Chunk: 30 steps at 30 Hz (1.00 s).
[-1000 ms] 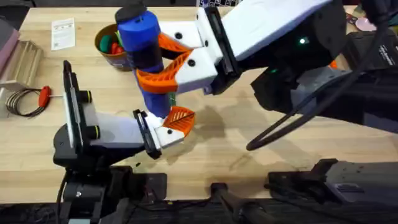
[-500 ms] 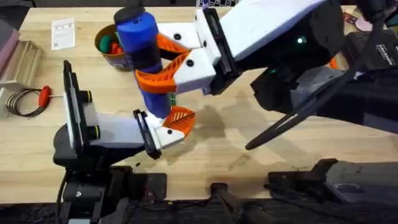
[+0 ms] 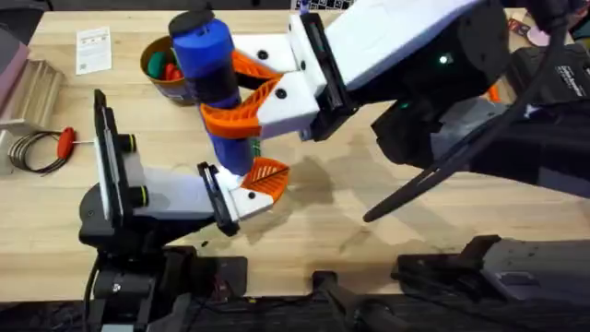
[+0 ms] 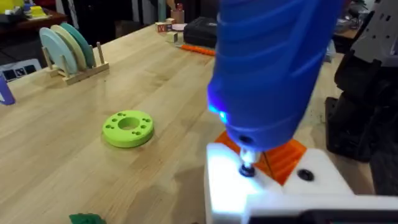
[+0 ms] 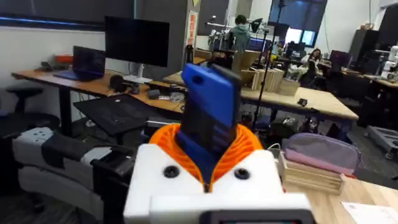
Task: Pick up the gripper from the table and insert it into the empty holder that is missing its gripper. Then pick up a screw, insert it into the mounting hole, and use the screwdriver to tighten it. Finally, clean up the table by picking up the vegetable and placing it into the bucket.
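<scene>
The right end effector [image 3: 241, 97], white with orange ribbed pads, is clamped around the fat blue pen-shaped electric screwdriver [image 3: 214, 83], holding it upright above the pale wooden desk [image 3: 323, 221]. In the left wrist view the driver's short metal tip [image 4: 247, 163] sits on a screw in the white holder block [image 4: 273, 186], beside an orange ribbed pad. The left end effector [image 3: 253, 189] lies low just under the driver; whether its fingers are apart cannot be told. The olive-and-gold round bucket [image 3: 161, 69] stands behind the screwdriver. A lime-green round disc [image 4: 128, 129] lies apart on the desk.
</scene>
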Available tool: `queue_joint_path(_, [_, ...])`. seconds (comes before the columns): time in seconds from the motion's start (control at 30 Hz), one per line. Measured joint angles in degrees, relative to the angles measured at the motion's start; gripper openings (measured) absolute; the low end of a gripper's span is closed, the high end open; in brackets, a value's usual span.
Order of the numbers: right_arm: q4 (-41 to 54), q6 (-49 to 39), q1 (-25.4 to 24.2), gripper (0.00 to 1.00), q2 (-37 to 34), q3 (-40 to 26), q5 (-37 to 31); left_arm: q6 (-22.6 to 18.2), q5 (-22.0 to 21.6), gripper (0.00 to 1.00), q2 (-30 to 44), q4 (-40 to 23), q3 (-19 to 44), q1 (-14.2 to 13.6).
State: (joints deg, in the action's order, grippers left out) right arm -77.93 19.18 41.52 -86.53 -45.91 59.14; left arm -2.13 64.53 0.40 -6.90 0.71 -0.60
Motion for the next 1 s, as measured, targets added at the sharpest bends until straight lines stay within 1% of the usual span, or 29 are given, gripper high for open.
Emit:
queue_joint_path(0.63, [0.13,0.00,0.00,0.024,0.00,0.00,0.01,0.00,0.07,0.005,0.00,0.00,0.00,0.00])
queue_joint_path(0.83, [-3.63,0.56,0.22,0.024,-0.97,-0.01,0.13,-0.04,0.04,0.005,-0.15,0.02,0.00,0.00])
queue_joint_path(1.0, [-3.06,1.47,0.12,0.023,-0.95,-1.79,1.47,-0.41,0.24,0.005,-0.15,0.49,0.40,-0.13])
